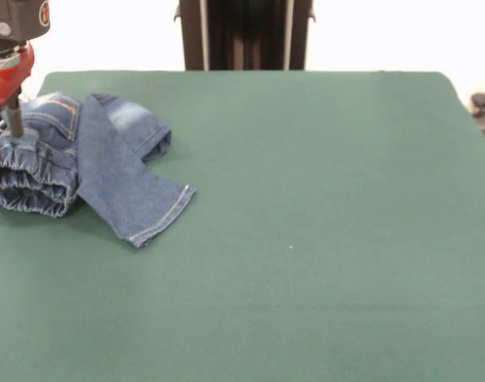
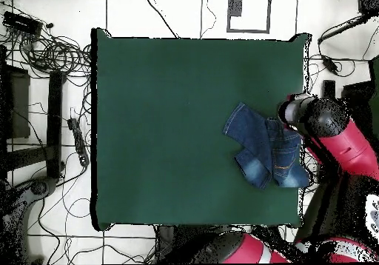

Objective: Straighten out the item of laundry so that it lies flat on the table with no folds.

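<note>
One pair of crumpled blue denim jeans (image 1: 83, 163) (image 2: 266, 152) lying near the dark green cloth table's (image 1: 306, 239) (image 2: 178, 114) edge | legs folded over | red-black gripper (image 1: 5, 119) (image 2: 294, 114) hovering over the jeans' gathered end, finger spread unclear

The floor (image 2: 178, 7) was pale tile with dark grout lines. Tangled black cables (image 2: 44, 51) lay coiled on it beside a dark metal frame (image 2: 53, 121). In the front view, a dark upright stand (image 1: 244, 35) stood against a bright white wall (image 1: 386, 32).
</note>
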You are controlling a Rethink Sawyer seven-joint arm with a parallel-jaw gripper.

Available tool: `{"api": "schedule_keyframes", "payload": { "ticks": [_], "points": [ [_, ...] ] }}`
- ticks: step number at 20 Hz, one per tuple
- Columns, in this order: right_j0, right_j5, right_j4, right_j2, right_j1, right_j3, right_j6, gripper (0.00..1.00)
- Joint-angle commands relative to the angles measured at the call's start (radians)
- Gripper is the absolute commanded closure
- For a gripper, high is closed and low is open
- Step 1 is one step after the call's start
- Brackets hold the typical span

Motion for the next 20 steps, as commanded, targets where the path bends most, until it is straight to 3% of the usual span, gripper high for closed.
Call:
{"api": "schedule_keyframes", "payload": {
  "ticks": [1,11,20],
  "points": [
    [-0.019,0.068,-0.129,0.048,-0.030,-0.018,-0.120,0.00],
    [-0.042,0.067,-0.185,0.102,-0.068,0.030,-0.057,0.00],
    [-0.009,0.020,-0.170,0.123,-0.066,0.089,0.058,0.00]
  ]
}}
